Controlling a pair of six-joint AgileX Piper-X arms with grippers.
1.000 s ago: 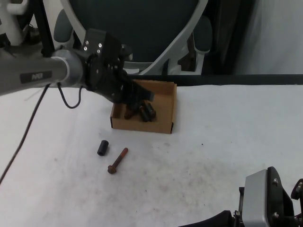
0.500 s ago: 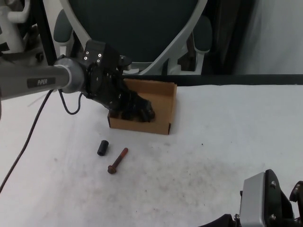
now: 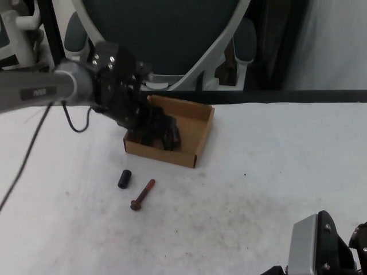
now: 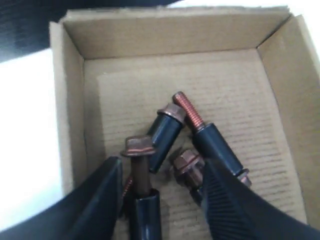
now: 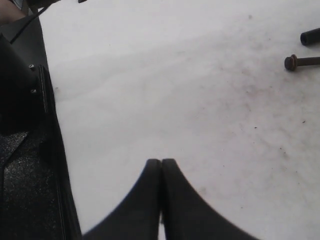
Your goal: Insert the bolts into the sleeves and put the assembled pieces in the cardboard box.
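Observation:
The cardboard box (image 4: 70, 100) holds several assembled pieces: copper-coloured bolts pushed through black sleeves (image 4: 215, 145). My left gripper (image 4: 161, 162) is down inside the box (image 3: 198, 143) with its fingers (image 4: 100, 200) spread open. One assembled piece (image 4: 140, 200) stands between them, close to one finger. A loose black sleeve (image 3: 124, 179) and a loose bolt (image 3: 142, 195) lie on the white bench in front of the box. They are also in the right wrist view, bolt (image 5: 302, 61) and sleeve (image 5: 311, 36). My right gripper (image 5: 161, 200) is shut and empty, low over the near right of the bench (image 3: 321, 252).
White bench surface with some dark smudges (image 3: 229, 217). A chair back (image 3: 218, 51) stands behind the bench's far edge. A black cable (image 3: 28, 154) from the left arm trails over the left side of the bench.
The left gripper has moved left in the box. The box has shifted left and turned with it. The loose sleeve and bolt have stayed put.

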